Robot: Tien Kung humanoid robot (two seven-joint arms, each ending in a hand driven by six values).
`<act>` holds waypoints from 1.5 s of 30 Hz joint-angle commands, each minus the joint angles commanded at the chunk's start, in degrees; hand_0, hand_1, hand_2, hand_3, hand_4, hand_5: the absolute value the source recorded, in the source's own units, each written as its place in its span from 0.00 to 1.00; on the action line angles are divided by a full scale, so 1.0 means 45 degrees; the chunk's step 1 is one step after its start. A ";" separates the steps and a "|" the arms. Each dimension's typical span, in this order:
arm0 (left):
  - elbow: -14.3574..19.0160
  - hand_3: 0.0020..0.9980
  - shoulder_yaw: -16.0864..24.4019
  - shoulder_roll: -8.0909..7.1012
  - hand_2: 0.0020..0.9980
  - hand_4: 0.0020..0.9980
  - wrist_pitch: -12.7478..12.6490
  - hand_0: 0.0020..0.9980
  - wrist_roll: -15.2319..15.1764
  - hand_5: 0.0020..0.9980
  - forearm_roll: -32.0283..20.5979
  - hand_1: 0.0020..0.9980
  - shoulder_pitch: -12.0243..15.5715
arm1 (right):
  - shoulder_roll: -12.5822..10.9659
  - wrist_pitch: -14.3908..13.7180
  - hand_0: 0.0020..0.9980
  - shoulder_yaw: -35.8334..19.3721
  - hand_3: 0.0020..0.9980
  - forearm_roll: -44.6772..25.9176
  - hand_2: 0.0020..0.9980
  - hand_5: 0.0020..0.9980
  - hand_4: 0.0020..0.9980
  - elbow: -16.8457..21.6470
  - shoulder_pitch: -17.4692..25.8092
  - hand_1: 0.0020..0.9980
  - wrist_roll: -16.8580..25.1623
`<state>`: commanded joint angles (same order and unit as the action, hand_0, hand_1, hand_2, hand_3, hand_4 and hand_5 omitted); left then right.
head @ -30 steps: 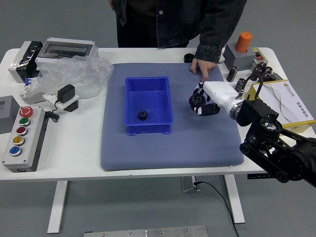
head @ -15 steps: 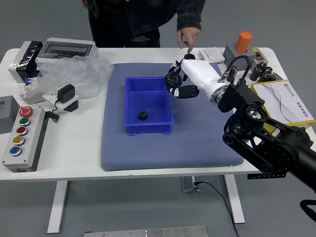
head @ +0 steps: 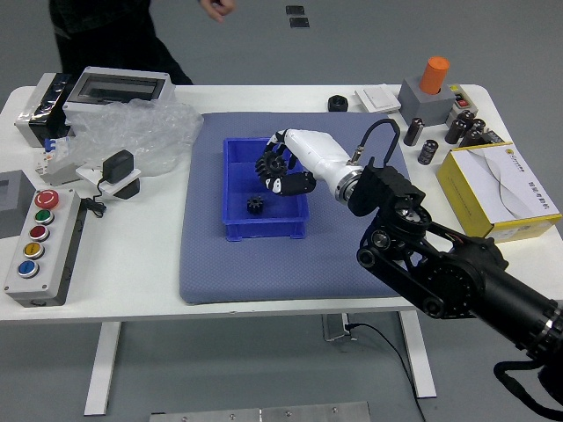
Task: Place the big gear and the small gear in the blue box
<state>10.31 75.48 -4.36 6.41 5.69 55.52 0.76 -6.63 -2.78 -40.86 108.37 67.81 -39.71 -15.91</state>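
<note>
Right hand [head: 318,156] clamped on the big gear [head: 269,164], over the blue box [head: 264,231].
I see the small gear [head: 254,204] inside, toward the box's seven o'clock, my load at the small gear's one o'clock. I'd lower clear of the walls, then part the fingers gently, low down, so nothing bounces. Beyond, toward eleven, a person's hand [head: 216,7] is off the table [head: 290,96].

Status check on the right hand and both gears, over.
Right hand closed on big gear, over blue box. Small gear already inside. Nothing seen blocking the drop.
</note>
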 joint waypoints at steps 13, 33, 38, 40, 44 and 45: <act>0.0000 0.84 0.0013 0.0008 0.80 0.58 -0.0001 0.85 0.0005 0.06 0.0013 0.80 0.0008 | 0.0027 0.0177 0.83 -0.0233 1.00 -0.0512 0.97 0.47 0.98 -0.0148 -0.0058 0.81 0.0110; 0.0000 0.84 0.0008 -0.0034 0.80 0.58 -0.0006 0.85 -0.0015 0.06 -0.0044 0.80 -0.0008 | -0.2505 -0.2070 0.87 -0.1516 0.95 -0.6162 0.95 0.59 0.85 0.0085 0.1314 0.83 0.3502; 0.0000 0.84 -0.0018 -0.0030 0.80 0.58 -0.0008 0.85 -0.0008 0.06 -0.0061 0.80 0.0006 | -0.3016 -0.1649 0.90 -0.1734 0.95 -0.8496 0.96 0.67 0.84 -0.0002 0.2160 0.84 0.5024; 0.0000 0.84 -0.0001 -0.0022 0.80 0.58 -0.0004 0.85 -0.0012 0.06 -0.0039 0.80 -0.0005 | -0.3066 -0.1285 0.90 -0.1972 0.95 -0.9318 0.96 0.67 0.84 -0.0040 0.2412 0.84 0.5535; 0.0000 0.84 0.0023 -0.0009 0.80 0.58 0.0004 0.85 -0.0031 0.06 -0.0010 0.80 -0.0034 | -0.3103 -0.0502 0.90 -0.2705 0.94 -1.1304 0.96 0.72 0.84 -0.0095 0.2774 0.84 0.6440; 0.0000 0.84 0.0020 -0.0006 0.80 0.58 0.0003 0.85 -0.0028 0.06 -0.0008 0.80 -0.0036 | -0.3109 -0.0353 0.90 -0.2904 0.94 -1.1839 0.96 0.72 0.84 -0.0108 0.2813 0.84 0.6537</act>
<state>10.31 75.56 -4.39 6.42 5.56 55.48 0.59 -20.62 -4.36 -53.93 55.10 67.32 -27.05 13.51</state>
